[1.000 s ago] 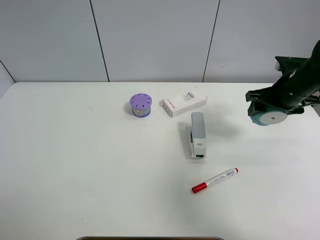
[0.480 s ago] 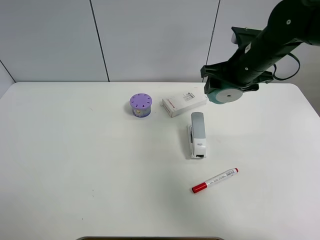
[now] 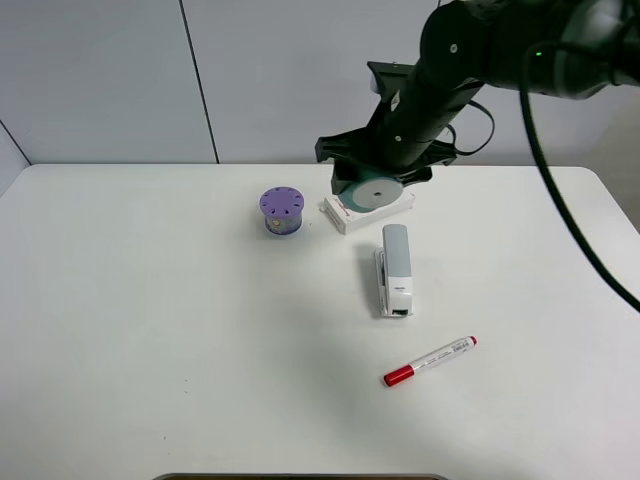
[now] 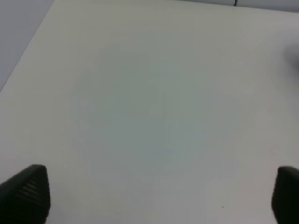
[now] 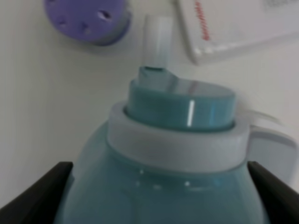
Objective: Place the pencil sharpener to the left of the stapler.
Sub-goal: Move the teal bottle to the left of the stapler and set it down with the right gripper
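Filling right wrist view: pencil sharpener (image 5: 177, 105)

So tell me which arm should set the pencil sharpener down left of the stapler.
Right. The right gripper holds the pencil sharpener in the air near the stapler, over the white box. The left gripper is open over the table, with neither object in its view.

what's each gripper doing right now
Left gripper: open, holding nothing.
Right gripper: closed on the pencil sharpener.
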Robot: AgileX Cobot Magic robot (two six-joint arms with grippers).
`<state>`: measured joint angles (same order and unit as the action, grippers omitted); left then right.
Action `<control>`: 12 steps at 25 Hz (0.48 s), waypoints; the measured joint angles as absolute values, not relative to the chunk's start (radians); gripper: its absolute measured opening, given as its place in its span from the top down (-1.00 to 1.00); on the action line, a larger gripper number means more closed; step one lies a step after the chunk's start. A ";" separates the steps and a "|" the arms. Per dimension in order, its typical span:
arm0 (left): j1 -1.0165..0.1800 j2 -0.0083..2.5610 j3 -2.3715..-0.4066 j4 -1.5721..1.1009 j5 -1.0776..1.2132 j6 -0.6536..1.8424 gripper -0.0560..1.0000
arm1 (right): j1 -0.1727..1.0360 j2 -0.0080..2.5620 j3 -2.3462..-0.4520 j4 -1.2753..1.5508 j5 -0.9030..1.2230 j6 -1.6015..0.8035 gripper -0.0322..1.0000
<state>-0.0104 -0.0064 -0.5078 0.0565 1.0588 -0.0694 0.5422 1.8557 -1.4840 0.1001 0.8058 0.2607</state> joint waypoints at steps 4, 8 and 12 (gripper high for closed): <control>-0.010 -0.006 -0.508 0.057 1.059 -0.069 -0.91 | 0.601 1.933 -1.554 0.099 0.817 0.302 -0.37; -0.010 -0.006 -0.508 0.057 1.059 -0.069 -0.91 | 0.651 1.996 -1.573 0.096 0.824 0.354 -0.37; -0.010 -0.006 -0.508 0.057 1.059 -0.069 -0.91 | 0.684 2.045 -1.573 0.078 0.828 0.414 -0.37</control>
